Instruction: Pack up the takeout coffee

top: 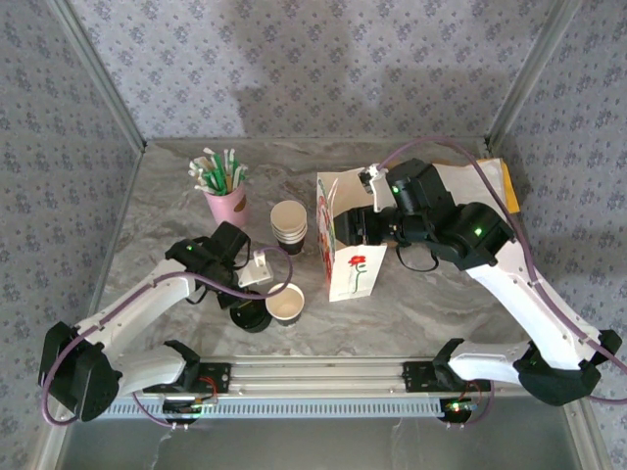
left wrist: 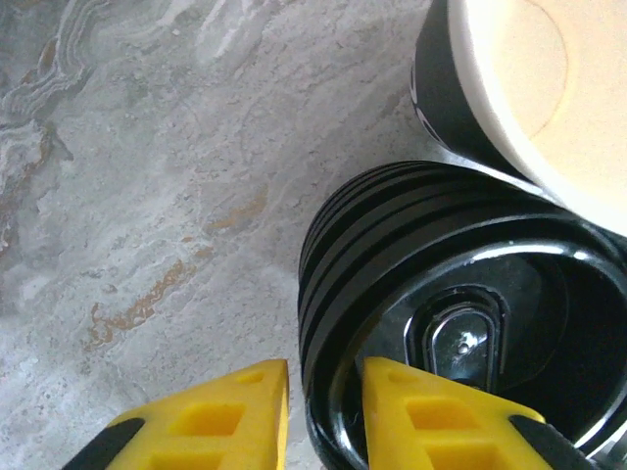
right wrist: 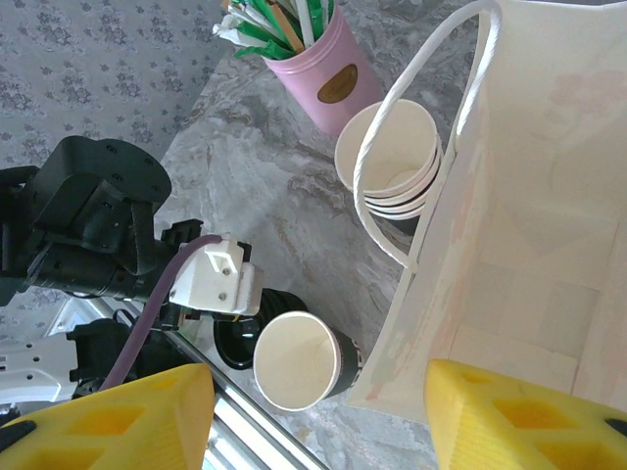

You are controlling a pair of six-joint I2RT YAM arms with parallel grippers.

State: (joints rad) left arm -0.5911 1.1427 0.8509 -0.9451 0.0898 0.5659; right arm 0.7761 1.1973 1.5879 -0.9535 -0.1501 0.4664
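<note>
While unlidded, noted paper cup (top: pixel 285 305) outside paper bag (top: pixel 345 279); left fingers (left wrist: pixel 240 409) astride black lid (left wrist: pixel 441 294) rim, grip unclear; right fingers (right wrist: pixel 108 416) apart, bagging pending.

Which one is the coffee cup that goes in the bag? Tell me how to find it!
Find the white paper bag with the red flower in the middle of the table. Just left of it, nearer the front edge, stands one cream cup with a dark base. Unlike the stack of cups farther back, it is single, open-topped, and has a black lid right beside it.
</note>
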